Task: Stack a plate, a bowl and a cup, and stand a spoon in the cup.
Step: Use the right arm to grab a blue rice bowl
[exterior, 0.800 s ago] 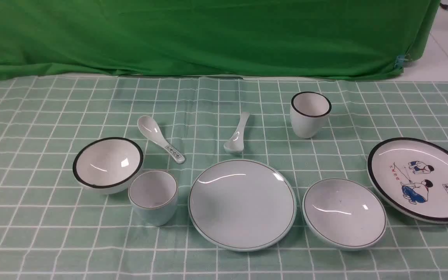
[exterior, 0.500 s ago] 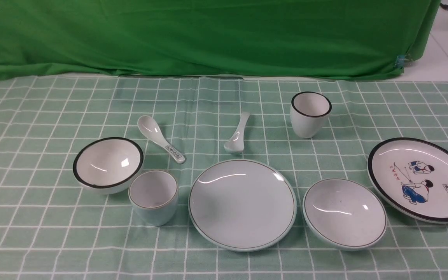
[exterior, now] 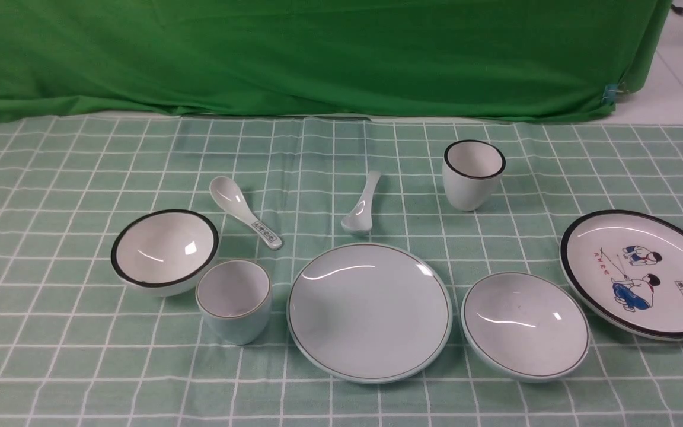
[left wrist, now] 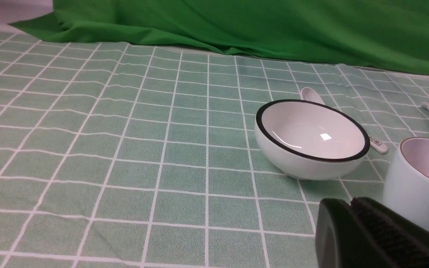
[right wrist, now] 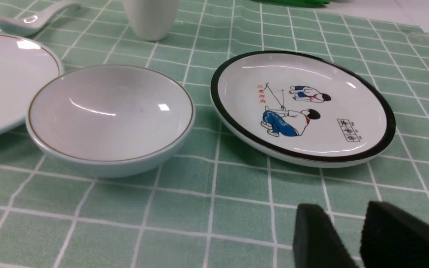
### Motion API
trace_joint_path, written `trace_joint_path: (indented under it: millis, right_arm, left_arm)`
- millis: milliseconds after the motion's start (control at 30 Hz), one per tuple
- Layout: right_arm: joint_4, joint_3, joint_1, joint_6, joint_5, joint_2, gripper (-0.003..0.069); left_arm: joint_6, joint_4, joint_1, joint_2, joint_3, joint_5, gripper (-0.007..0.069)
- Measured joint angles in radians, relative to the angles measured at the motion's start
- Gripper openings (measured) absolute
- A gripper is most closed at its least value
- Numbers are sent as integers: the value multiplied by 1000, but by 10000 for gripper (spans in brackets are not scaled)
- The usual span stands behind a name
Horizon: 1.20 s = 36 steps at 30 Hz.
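The pale plate [exterior: 369, 312] lies at the front middle of the checked cloth. The shallow bowl [exterior: 525, 325] sits just to its right and the handleless cup [exterior: 233, 299] just to its left. The plain spoon [exterior: 362, 204] lies behind the plate. My left gripper [left wrist: 349, 204] is shut and empty, well above the cloth a little short of the cup [left wrist: 419, 178]. Only a dark corner of it shows in the front view. My right gripper [right wrist: 345, 214] is open with nothing between its fingers, well above the cloth in front of the cartoon plate.
A black-rimmed white bowl [exterior: 165, 249] stands left of the cup, with a marked spoon [exterior: 245, 212] behind it. A black-rimmed white cup [exterior: 473, 174] stands at the back right, and a cartoon plate [exterior: 641, 273] at the far right. A green curtain [exterior: 318, 53] closes off the back.
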Motion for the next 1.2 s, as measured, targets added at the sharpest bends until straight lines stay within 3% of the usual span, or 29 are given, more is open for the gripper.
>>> trace_joint_path:
  millis: [100, 300, 500, 633, 800, 933, 1200]
  right_arm:
    - [0, 0, 0, 0, 0, 0, 234]
    - [0, 0, 0, 0, 0, 0, 234]
    - [0, 0, 0, 0, 0, 0, 237]
    - [0, 0, 0, 0, 0, 0, 241]
    - [0, 0, 0, 0, 0, 0, 241]
    - [0, 0, 0, 0, 0, 0, 241]
    - [0, 0, 0, 0, -2, 0, 241]
  left_arm:
    - [-25, -26, 0, 0, 0, -66, 17]
    - [-259, -291, 0, 0, 0, -297, 17]
    - [-344, -321, 0, 0, 0, -395, 17]
    - [-385, -242, 0, 2, -95, -250, 17]
    - [-243, -144, -9, 184, -326, -10, 17]
    - [-28, -133, -104, 434, -508, 145, 17]
    - [37, -94, -351, 816, -679, 220, 17]
